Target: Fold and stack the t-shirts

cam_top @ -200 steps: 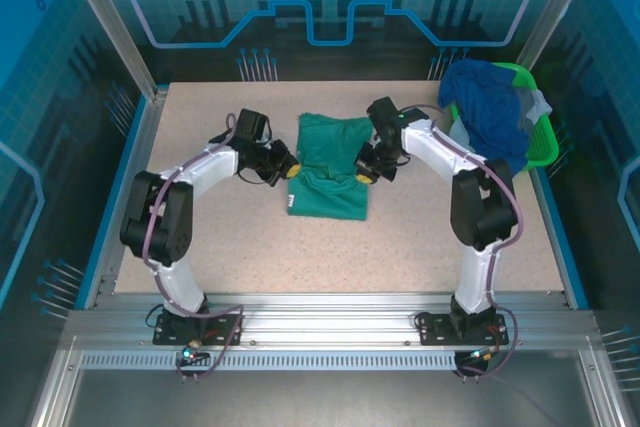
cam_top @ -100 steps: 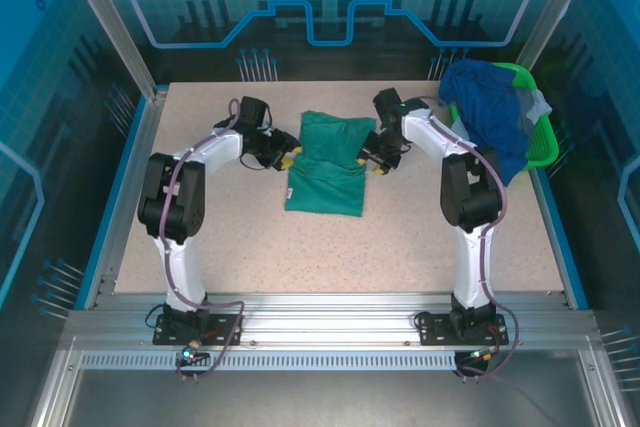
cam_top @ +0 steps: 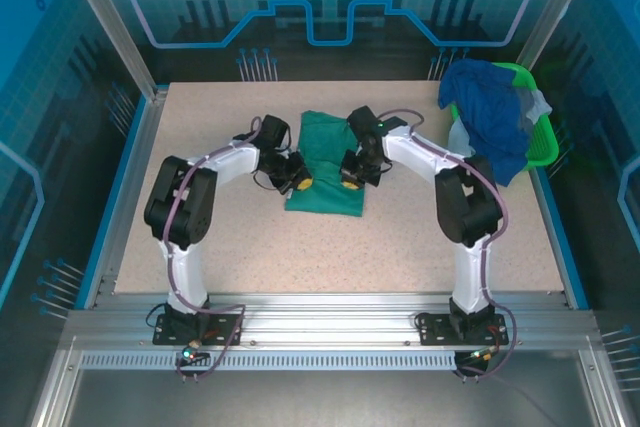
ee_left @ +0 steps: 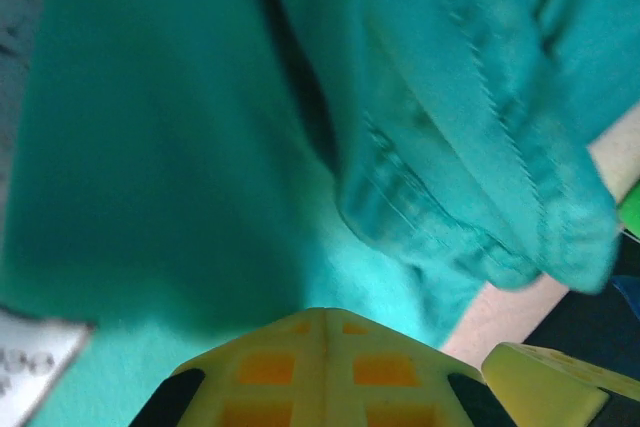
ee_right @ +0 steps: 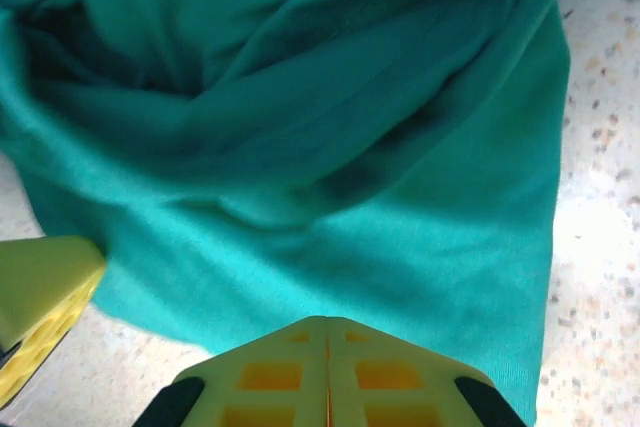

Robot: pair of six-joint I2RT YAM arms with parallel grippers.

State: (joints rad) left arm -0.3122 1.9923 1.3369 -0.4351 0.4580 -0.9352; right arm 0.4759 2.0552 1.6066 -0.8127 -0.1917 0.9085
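Basket (cam_top: 541,143) holds blue shirts (cam_top: 495,112); both claws, left (cam_top: 298,181) and right (cam_top: 349,179), hover over the teal shirt (cam_top: 325,195).

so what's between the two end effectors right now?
The teal-green t-shirt: in the top view it lies on the table between the left end effector and the right end effector, which sit at its two side edges.

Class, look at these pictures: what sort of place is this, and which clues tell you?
Probably a robotics lab cell: a speckled table inside an aluminium frame with blue printed walls, a teal t-shirt mid-fold, and a green basket of shirts.
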